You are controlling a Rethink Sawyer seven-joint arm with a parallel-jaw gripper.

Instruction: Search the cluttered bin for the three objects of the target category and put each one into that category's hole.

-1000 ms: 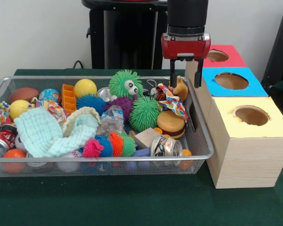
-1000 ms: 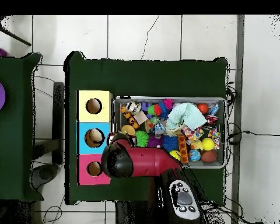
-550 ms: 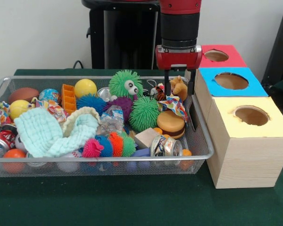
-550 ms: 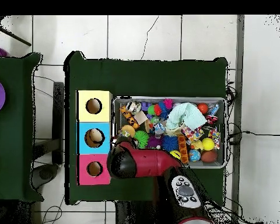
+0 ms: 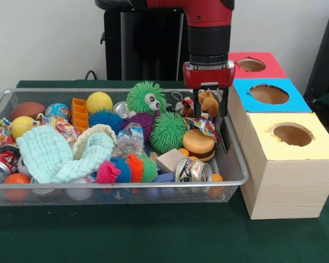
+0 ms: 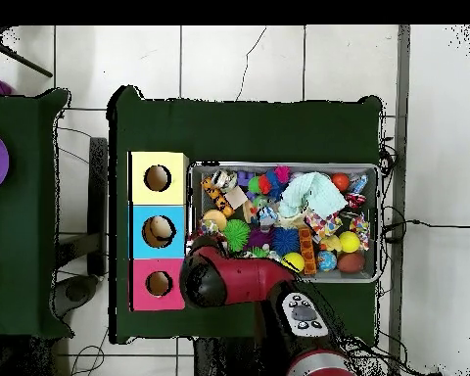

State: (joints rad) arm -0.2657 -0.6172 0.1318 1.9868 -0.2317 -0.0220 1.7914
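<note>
A small brown animal toy (image 5: 209, 102) stands at the left end of the wire bin (image 5: 237, 164), next to a little tiger toy (image 5: 185, 108). My gripper (image 5: 210, 113) hangs open right over the brown toy, one finger on each side of it, apart from its flanks as far as I can tell. In the overhead view the red arm head (image 6: 206, 277) hides the gripper and that corner of the bin (image 6: 374, 168). Three wooden boxes with round holes stand beside the bin: red (image 5: 270, 72), blue (image 5: 296, 103) and yellow (image 5: 263, 131). The blue box's hole (image 6: 159, 230) holds something brownish.
The bin is packed: green spiky balls (image 5: 167, 131), a burger toy (image 5: 198, 144), crushed cans (image 5: 192, 169), a mint cloth (image 5: 60, 155), smooth balls (image 5: 99, 102) and crinkled wrappers (image 5: 204, 121). The blue box's wall rises close to the left of my gripper.
My gripper has shifted right from the box edge and come down into the bin. Its fingers now straddle the brown animal toy instead of hanging above it.
</note>
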